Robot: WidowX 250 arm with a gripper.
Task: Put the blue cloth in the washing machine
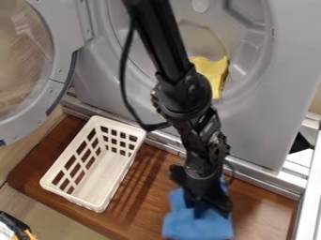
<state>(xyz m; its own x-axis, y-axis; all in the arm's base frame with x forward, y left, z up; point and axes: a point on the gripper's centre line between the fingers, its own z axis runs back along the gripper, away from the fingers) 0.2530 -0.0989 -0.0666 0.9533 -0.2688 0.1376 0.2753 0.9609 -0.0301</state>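
Blue cloth (195, 228) observed on the brown wooden surface (141, 197) outside the washing machine (254, 124), partly beneath the gripper (210, 209); whether gripped or not, cannot tell.

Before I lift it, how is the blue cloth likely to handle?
The cloth should be floppy, given its soft, creased spread on the wooden board. Its edges reach past the hand, so they would probably droop. It looks like plain fabric, so likely light.
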